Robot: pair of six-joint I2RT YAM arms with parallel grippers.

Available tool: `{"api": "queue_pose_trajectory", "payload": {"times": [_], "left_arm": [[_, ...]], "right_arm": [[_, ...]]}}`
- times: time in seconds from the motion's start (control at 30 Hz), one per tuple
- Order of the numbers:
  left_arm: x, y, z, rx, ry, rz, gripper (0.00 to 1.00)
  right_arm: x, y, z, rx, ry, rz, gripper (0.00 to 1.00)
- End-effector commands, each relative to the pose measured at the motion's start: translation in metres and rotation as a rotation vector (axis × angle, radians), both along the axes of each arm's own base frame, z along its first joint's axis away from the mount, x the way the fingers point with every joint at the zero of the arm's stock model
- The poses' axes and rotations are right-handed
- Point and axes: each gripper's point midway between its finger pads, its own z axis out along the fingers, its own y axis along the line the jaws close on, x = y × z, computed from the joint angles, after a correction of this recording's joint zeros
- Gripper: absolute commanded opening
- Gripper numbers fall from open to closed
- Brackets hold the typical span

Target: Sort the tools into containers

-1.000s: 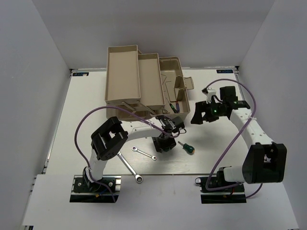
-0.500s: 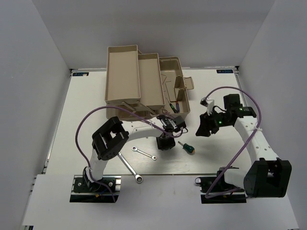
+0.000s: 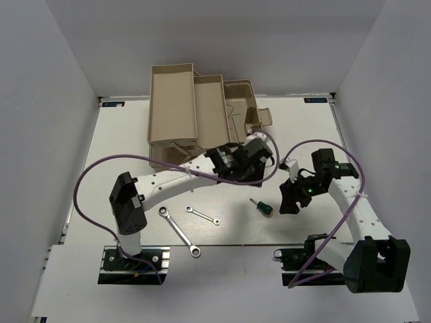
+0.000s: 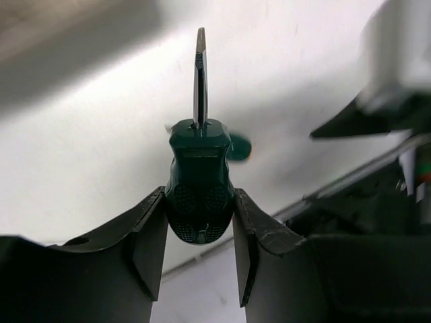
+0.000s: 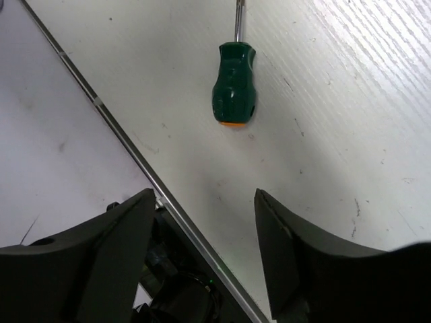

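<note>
My left gripper point(image 3: 258, 160) hangs above the table just in front of the toolbox point(image 3: 239, 91), shut on a stubby green-handled screwdriver point(image 4: 199, 176) whose blade points away. A second green-handled screwdriver point(image 3: 262, 207) lies on the table; in the right wrist view this screwdriver point(image 5: 234, 83) sits just ahead of my open, empty right gripper point(image 5: 202, 198). From above, the right gripper point(image 3: 289, 200) hovers right of it. A short silver wrench point(image 3: 202, 215) and a long one point(image 3: 179, 231) lie near the front edge. Beige trays point(image 3: 172, 138) fan out at the back.
A small flap sticks out at the right of the bottom compartment. Purple cables loop from both arms above the table. The table's metal front edge point(image 5: 128, 145) runs just beneath the right gripper.
The left arm has risen and swung right toward the toolbox with the green screwdriver in its jaws. The right arm has drawn back and down toward the screwdriver on the table.
</note>
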Motion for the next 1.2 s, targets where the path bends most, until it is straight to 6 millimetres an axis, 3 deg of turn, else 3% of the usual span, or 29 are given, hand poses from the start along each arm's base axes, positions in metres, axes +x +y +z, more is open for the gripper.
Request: {"api": "queue_pose_trajectory", "payload": {"times": [0.0,0.13,0.17,0.23,0.27,0.3,0.33,0.37,0.43,0.47,0.53,0.67,0.8,0.93,1.07,1.1,1.17], "left_arm": [[0.06,0.025,0.075,-0.035,-0.236,0.091,0.0],[0.13,0.052,0.084,-0.017,-0.283,0.233,0.0],[0.157,0.062,0.084,-0.008,-0.303,0.282,0.0],[0.183,0.073,0.086,0.007,-0.326,0.324,0.0],[0.202,0.083,0.099,-0.004,-0.349,0.356,0.0],[0.213,0.086,0.087,0.023,-0.333,0.371,0.0],[0.222,0.09,0.088,0.043,-0.346,0.363,0.0],[0.237,0.098,0.104,0.028,-0.384,0.39,0.0],[0.25,0.105,0.084,0.089,-0.356,0.389,0.0],[0.256,0.108,0.089,0.09,-0.366,0.394,0.01],[0.258,0.12,0.075,0.122,-0.325,0.399,0.06],[0.26,0.128,0.054,0.142,-0.287,0.378,0.33],[0.264,0.133,0.069,0.109,-0.296,0.385,0.52],[0.264,0.129,0.081,0.087,-0.315,0.36,0.63],[0.256,0.128,0.119,0.037,-0.383,0.332,0.67],[0.247,0.129,0.14,0.011,-0.415,0.322,0.67],[0.239,0.133,0.163,-0.018,-0.454,0.301,0.68]], "right_arm": [[-0.002,-0.003,0.002,-0.015,-0.034,0.015,0.7],[-0.002,0.0,-0.012,-0.022,-0.04,0.01,0.71],[0.003,0.001,-0.016,-0.029,-0.056,0.014,0.71],[0.007,0.0,-0.024,-0.063,-0.058,0.005,0.71],[0.011,0.001,-0.026,-0.068,-0.069,0.004,0.71],[0.012,0.001,-0.031,-0.088,-0.064,0.01,0.71],[0.016,0.003,-0.034,-0.091,-0.075,0.009,0.71],[0.016,0.003,-0.036,-0.1,-0.068,-0.002,0.72],[0.023,0.005,-0.043,-0.126,-0.09,0.008,0.72],[0.023,0.004,-0.045,-0.14,-0.079,-0.009,0.72],[0.03,0.008,-0.048,-0.152,-0.095,-0.009,0.72],[0.038,0.014,-0.053,-0.178,-0.099,-0.002,0.76],[0.037,0.024,-0.058,-0.182,-0.088,0.031,0.77],[0.033,0.032,-0.063,-0.201,-0.085,0.071,0.77],[0.034,0.039,-0.071,-0.215,-0.083,0.074,0.77],[0.036,0.043,-0.072,-0.217,-0.103,0.087,0.77],[0.033,0.042,-0.08,-0.241,-0.084,0.08,0.77]]}}
